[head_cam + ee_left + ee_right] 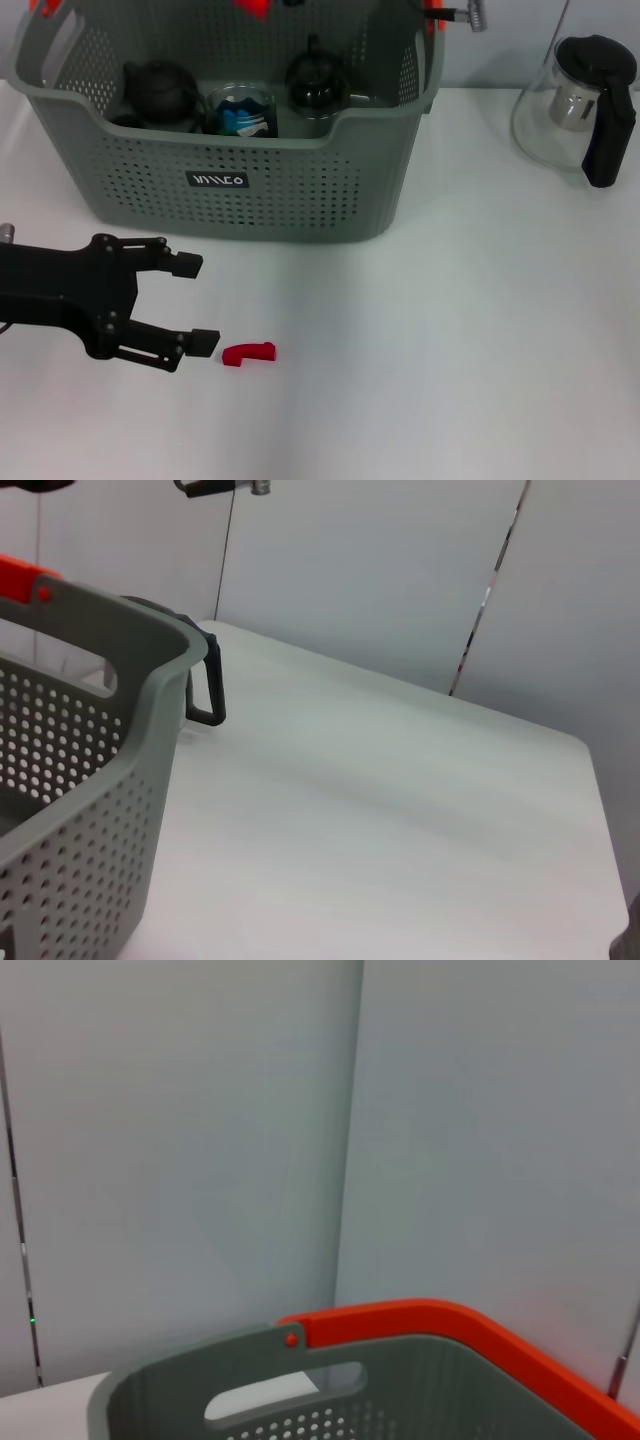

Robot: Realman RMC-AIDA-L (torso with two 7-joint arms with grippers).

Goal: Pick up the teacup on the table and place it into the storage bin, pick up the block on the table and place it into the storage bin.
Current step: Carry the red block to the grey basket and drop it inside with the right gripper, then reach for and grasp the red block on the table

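While open, one block [248, 354].

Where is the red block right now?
Head view: the red block lies on the table, left of centre, by the open left pincer, before the storage bin.

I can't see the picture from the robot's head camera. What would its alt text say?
The robot's left tool, fingers open, sits low over a white table beside a small red block. Behind stands a grey-green storage bin holding dark teapots and a glass cup; a glass pitcher stands at far right.
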